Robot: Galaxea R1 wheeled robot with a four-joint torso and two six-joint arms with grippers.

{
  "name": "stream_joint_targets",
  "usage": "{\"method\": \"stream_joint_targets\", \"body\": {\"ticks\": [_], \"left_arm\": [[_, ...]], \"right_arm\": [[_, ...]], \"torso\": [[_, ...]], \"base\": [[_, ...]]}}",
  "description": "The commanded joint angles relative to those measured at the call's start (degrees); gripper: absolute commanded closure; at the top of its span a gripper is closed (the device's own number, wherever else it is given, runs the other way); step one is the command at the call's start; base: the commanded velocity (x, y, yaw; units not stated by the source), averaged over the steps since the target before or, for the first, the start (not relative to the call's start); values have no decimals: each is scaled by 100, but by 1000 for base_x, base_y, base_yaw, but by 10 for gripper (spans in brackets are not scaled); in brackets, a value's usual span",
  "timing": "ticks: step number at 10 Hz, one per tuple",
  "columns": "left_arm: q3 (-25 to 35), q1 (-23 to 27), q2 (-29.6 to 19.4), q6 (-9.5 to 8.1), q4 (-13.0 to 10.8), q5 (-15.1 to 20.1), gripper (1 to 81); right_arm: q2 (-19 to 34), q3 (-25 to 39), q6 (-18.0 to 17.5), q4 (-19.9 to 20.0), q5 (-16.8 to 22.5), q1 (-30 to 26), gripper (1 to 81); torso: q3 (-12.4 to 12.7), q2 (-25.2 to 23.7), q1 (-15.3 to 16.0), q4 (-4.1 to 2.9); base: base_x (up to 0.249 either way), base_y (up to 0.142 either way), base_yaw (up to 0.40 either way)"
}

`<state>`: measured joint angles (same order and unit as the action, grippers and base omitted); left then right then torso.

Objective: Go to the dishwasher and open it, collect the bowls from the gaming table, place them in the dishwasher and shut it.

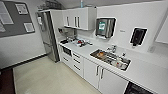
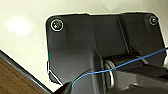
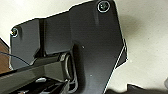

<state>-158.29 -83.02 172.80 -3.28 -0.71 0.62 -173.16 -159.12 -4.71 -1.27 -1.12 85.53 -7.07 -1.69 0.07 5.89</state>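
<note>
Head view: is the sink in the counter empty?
No, the sink in the white counter holds several items, among them something orange near one end.

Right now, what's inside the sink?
The sink holds several things: something orange near one end and pale dishes near the other. They're too blurry to name, and whatever lies underneath them is covered.

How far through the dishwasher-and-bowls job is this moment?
Early. Nothing looks done: the robot faces a kitchenette with a white counter, a sink holding dishes and shut white cabinet doors. A dark unit at the lower edge may be the dishwasher. No bowls are carried. Opening, collecting, loading and closing remain.
</note>
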Motion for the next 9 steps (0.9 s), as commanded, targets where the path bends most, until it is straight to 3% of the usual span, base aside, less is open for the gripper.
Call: {"method": "stream_joint_targets", "body": {"ticks": [1, 7, 9], "left_arm": [[0, 237, -52, 3, -52, 351, 10], [0, 237, -44, 3, -79, 351, 10], [0, 237, -44, 3, -79, 351, 10]], "right_arm": [[-29, -30, 5, 4, 332, -242, 10], [-55, 14, -30, 21, 323, -216, 10], [-55, 14, -4, 13, 324, -216, 10]], "torso": [[0, 0, 0, 0], [0, 0, 0, 0], [372, 0, 0, 0]], "base": [[0, 0, 356], [0, 0, 356], [0, 0, 357]]}}
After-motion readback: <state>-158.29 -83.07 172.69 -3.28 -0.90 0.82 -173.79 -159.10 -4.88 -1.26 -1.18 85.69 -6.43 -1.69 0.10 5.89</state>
